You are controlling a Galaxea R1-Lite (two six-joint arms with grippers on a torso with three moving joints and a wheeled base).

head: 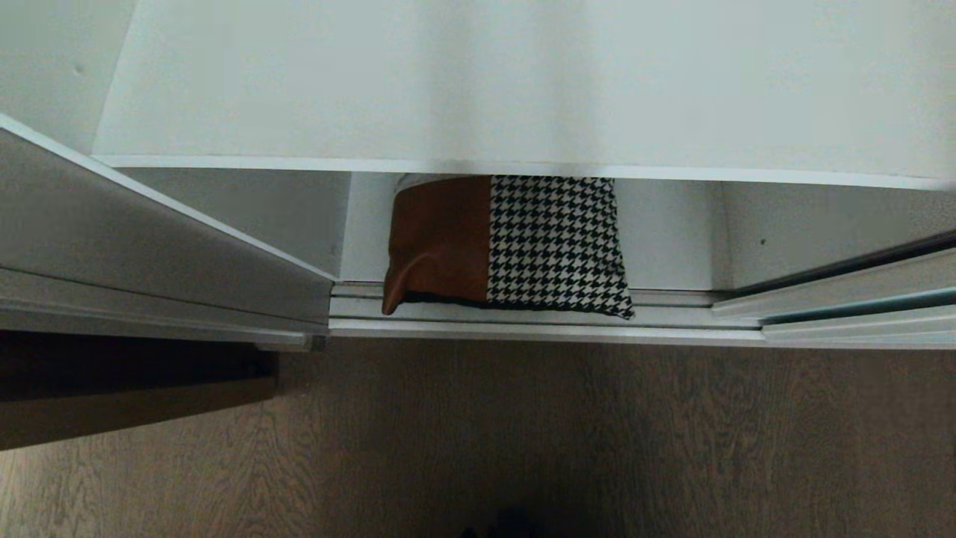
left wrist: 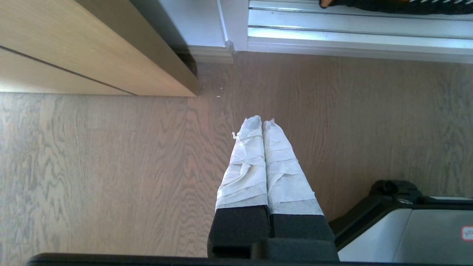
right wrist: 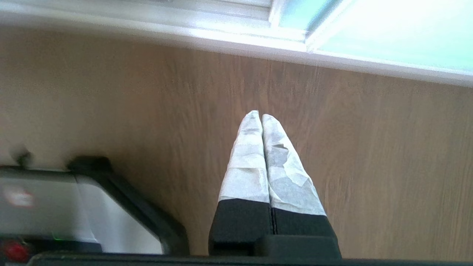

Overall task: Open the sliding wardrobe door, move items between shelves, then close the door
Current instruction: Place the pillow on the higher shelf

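Both my end effectors, left (left wrist: 262, 121) and right (right wrist: 257, 113), pinched narrow over wood-grain floor (head: 597, 433); soft cushion (head: 508, 243) overhangs ribbed metal track (head: 538, 321).

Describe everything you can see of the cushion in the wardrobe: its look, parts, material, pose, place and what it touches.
The cushion is rectangular, its left part tan-brown and leather-like, its right part black-and-white houndstooth fabric, with a black underside showing along the front edge. It lies in the bottom compartment under a white shelf that hides its rear edge. Its front edge and corners overhang the silver door track. The brown corner is creased and droops. No tool touches it.
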